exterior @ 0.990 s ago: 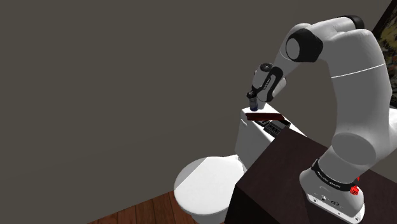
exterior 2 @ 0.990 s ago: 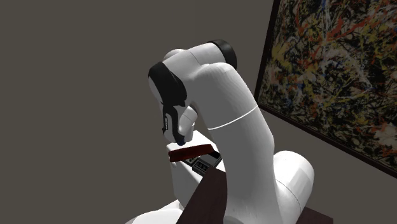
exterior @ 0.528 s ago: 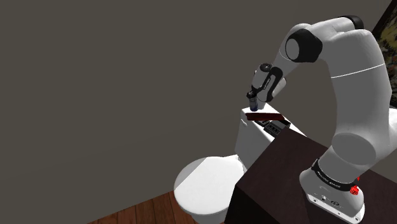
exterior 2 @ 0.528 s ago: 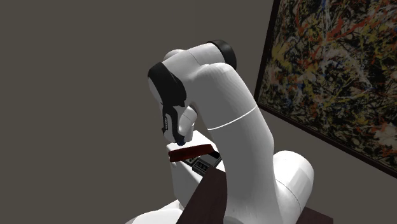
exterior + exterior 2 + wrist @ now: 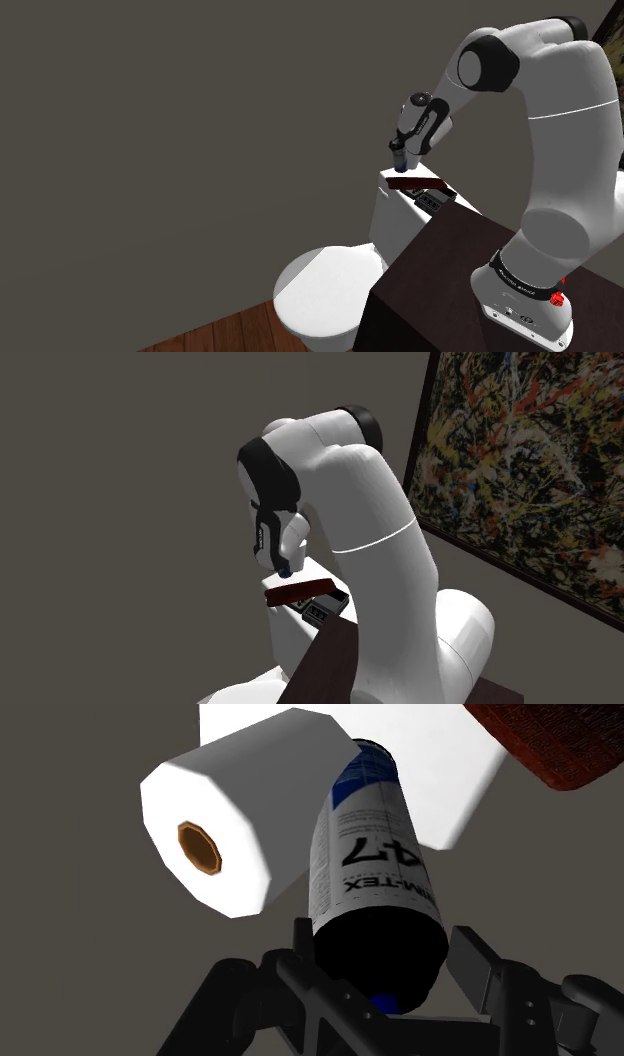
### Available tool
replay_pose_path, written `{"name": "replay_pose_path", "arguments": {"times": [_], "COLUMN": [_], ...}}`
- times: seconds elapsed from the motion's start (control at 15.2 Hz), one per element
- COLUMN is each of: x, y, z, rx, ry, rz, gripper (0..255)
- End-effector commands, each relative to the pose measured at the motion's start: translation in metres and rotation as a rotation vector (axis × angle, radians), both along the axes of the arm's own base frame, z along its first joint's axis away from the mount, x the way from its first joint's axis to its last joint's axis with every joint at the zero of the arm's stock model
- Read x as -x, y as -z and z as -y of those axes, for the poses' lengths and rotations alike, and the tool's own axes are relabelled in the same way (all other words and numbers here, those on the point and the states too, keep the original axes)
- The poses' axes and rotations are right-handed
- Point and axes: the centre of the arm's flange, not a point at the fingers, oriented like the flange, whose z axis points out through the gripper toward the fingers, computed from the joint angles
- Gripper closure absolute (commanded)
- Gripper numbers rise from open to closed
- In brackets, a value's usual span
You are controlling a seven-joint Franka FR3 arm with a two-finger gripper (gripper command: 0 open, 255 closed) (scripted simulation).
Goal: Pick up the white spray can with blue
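Note:
The white spray can (image 5: 370, 854) has a blue band, black lettering and a black cap. It lies along my gripper (image 5: 385, 949), whose two black fingers clasp it at the cap end. In the shoulder view the gripper (image 5: 400, 155) hangs just above the white toilet tank (image 5: 395, 210), and the can's dark end (image 5: 398, 163) pokes out below it. In the second exterior view the can's blue tip (image 5: 286, 569) shows under the gripper (image 5: 283, 560).
A white toilet paper roll (image 5: 235, 824) sits close beside the can. A flat red-brown object (image 5: 418, 184) and a small black device (image 5: 432, 199) lie on the tank. The toilet seat (image 5: 320, 290) is below, my dark stand (image 5: 450, 270) beside it. A painting (image 5: 520, 462) hangs behind.
The arm has risen a little, carrying the gripper and the can slightly higher above the tank. The other things have not moved.

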Motion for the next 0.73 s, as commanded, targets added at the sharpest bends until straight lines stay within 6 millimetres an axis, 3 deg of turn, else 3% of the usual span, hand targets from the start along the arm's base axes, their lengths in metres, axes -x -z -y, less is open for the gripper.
{"name": "replay_pose_path", "arguments": {"times": [0.0,0.53,0.66], "x": [0.000,0.000,0.000], "y": [-0.012,-0.054,-0.055], "z": [0.000,0.000,0.000], "rx": [0.000,0.000,0.000], "ry": [0.000,0.000,0.000], "rz": [0.001,0.001,0.001], "gripper": [255,255,255]}}
